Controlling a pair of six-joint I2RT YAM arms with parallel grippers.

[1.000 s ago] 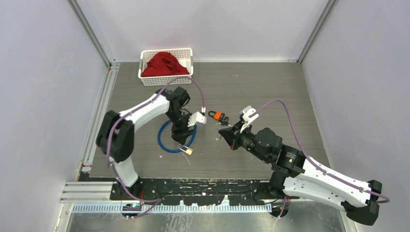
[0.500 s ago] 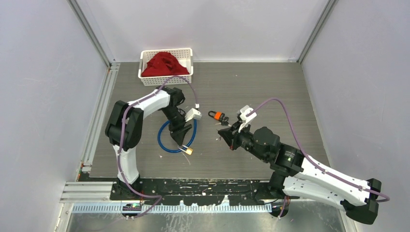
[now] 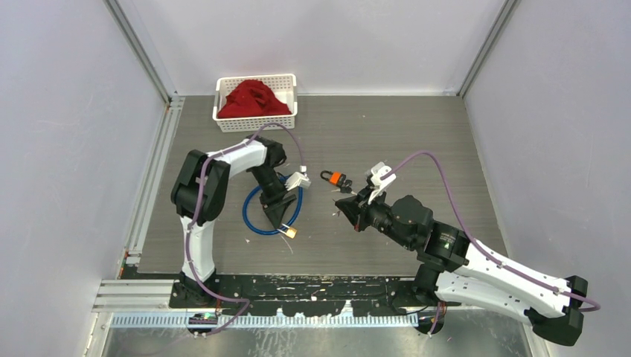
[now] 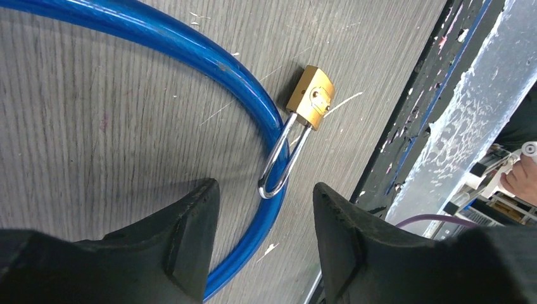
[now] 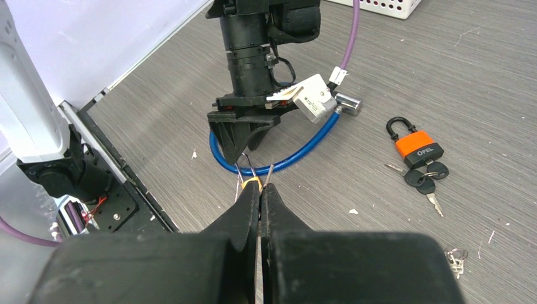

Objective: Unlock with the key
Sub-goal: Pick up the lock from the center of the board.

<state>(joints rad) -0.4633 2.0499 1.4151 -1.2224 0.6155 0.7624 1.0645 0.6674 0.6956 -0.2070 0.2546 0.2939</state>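
**Item 1, orange padlock** (image 5: 418, 149). Orange body lettered OPEL, with a black shackle. It lies flat on the table (image 3: 417, 141) between the two arms. The lettering reads only from the right wrist; from overhead it is a small orange block. Its long axis runs across the table, shackle toward the left arm. The black-headed keys (image 5: 427, 180) are bunched at its base. Whether one sits in the keyway cannot be told.

**Item 2, brass padlock** (image 4: 310, 97). Square gold body, with a silver shackle lying on top of the blue cable (image 4: 190, 50). Only the left wrist view shows it clearly; from the right wrist it is mostly hidden behind fingertips. The body points toward the table's near edge, the shackle bow toward the left gripper.

**Item 3, left gripper** (image 4: 265, 190). Fingers spread wide and holding nothing, poised over the shackle bow.

**Item 4, right gripper** (image 5: 259, 190). Fingers pressed together; whether they hold anything cannot be told. It is near the orange padlock but apart from it.

**Item 5, basket** (image 3: 256, 119). White, holding a red cloth (image 3: 253, 98), at the table's far left. It is seen whole only from overhead.
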